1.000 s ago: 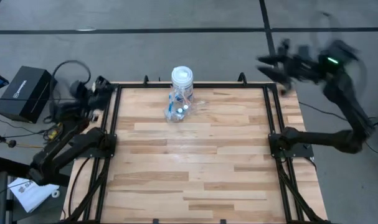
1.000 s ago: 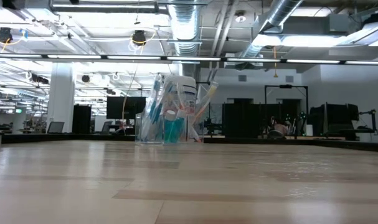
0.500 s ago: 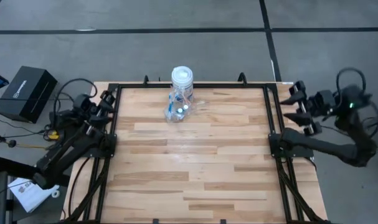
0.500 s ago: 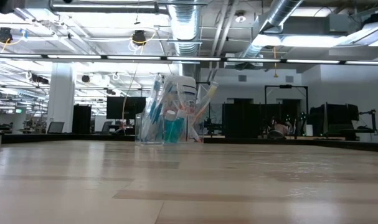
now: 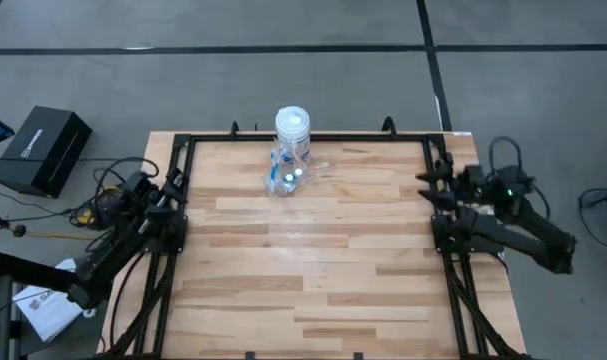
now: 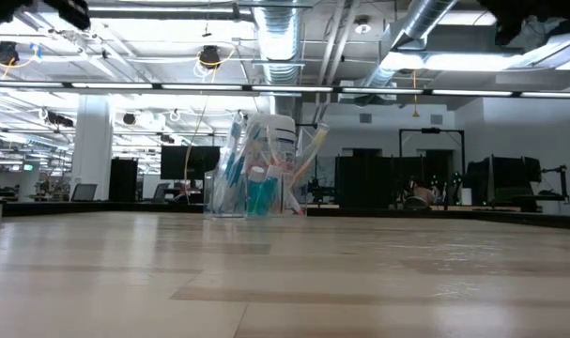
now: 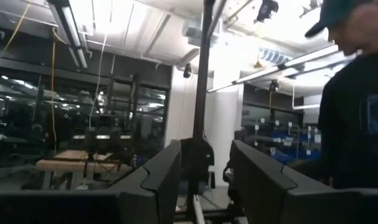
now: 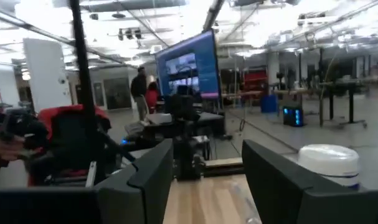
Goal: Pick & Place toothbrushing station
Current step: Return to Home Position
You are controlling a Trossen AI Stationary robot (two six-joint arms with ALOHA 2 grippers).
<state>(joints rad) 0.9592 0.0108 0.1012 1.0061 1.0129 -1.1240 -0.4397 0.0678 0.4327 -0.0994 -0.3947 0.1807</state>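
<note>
High view: toothbrushing station (image 5: pixel 286 172) is seen at twelve o'clock; left gripper (image 5: pixel 170 184) at nine, right gripper (image 5: pixel 430 190) at three, both partly open.

Right gripper (image 5: pixel 428 190) has dropped from beyond the table's (image 5: pixel 313 262) far right corner to its right edge; left gripper (image 5: pixel 171 186) has slid nearer along the left edge.
</note>
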